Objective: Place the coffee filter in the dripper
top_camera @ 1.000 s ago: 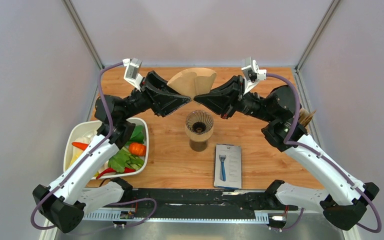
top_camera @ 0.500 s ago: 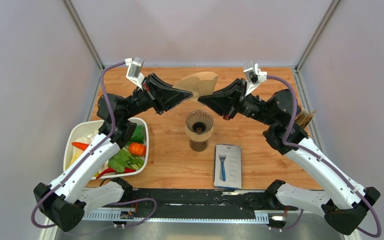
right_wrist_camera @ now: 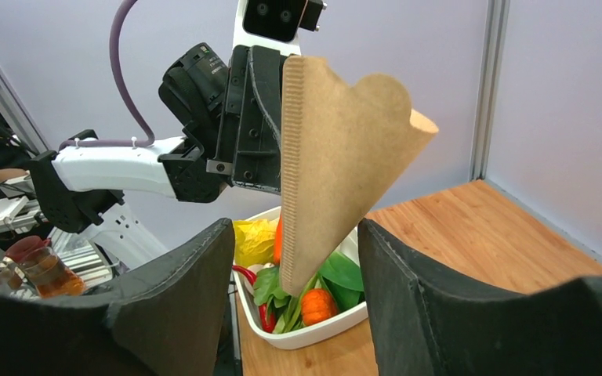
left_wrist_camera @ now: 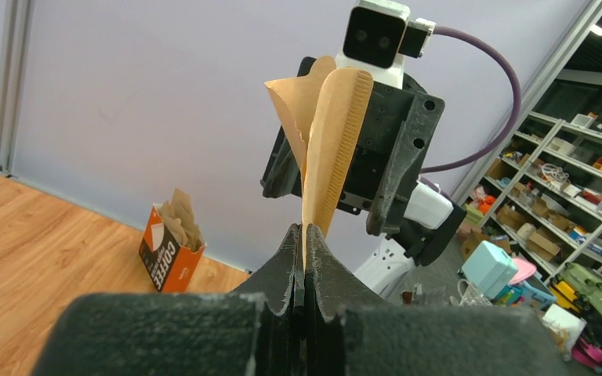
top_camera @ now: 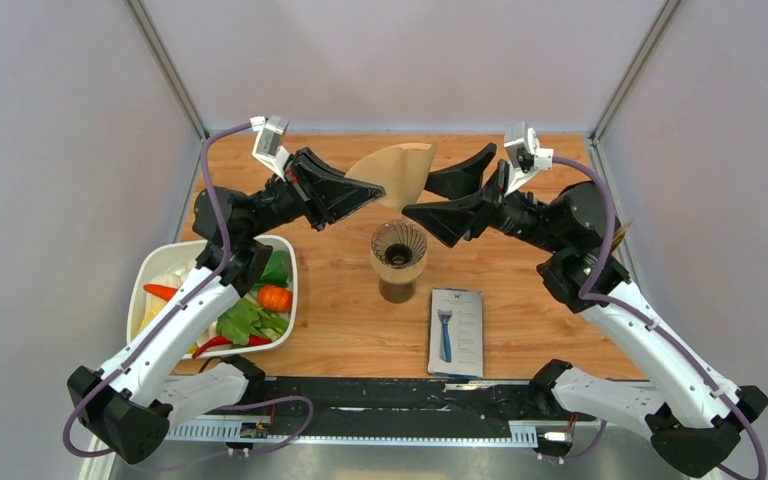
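Your filter (top_camera: 397,172) is thin tan paper, a cone with a crimped, ribbed seam. It hangs in the air over the far middle of the tabletop, just beyond the dripper (top_camera: 398,250), a ribbed, translucent brownish funnel on a brown base. The left gripper (top_camera: 372,192) is clamped on the filter's side edge, arm reaching rightward. The right gripper (top_camera: 420,198) faces it, fingers spread wide either side of the cone. An orange box (left_wrist_camera: 168,252) at the right edge reads "COFFEE".

The table (top_camera: 340,330) is lit brightly and evenly, apparently from overhead, and only faint, soft shadows are cast. In the left wrist view the distant shelves (left_wrist_camera: 580,157) are rendered slightly soft.
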You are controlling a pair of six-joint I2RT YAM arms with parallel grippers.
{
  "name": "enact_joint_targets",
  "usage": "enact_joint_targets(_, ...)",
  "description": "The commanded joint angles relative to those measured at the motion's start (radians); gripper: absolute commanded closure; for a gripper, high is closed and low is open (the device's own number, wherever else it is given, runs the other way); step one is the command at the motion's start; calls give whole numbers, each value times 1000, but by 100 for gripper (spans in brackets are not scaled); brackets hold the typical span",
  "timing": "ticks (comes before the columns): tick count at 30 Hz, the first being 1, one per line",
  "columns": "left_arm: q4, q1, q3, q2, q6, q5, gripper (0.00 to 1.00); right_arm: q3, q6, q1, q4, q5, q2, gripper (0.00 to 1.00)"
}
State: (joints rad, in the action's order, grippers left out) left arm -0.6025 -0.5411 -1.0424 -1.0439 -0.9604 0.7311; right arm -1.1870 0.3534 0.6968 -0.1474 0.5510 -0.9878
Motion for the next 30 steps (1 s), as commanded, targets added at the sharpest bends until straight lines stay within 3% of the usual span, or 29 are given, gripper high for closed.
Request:
enact_joint_targets(1, -40, 1, 5, 13, 12, 47, 100, -52, -34, -7, -15, -11, 5, 39)
enact_joint_targets(9, -50, 0, 27, 31, 7, 86, 100, -75, -30, -53, -15, 11, -3, 73)
enact_joint_targets(17, -54, 3, 37, 33, 1, 81, 100, -70, -44, -91, -14, 55, 25, 100)
enact_joint_targets(23, -45, 8, 32, 26, 6, 80, 100, -57, -45, -112, -12, 73, 41, 98)
enact_joint_targets(25, -39, 8, 31, 20, 12, 93, 100, -61, -45, -112, -12, 79, 40, 72)
enact_joint_targets(30, -50, 6, 37, 11, 8, 129, 100, -83, -46, -112, -11, 89, 30, 53)
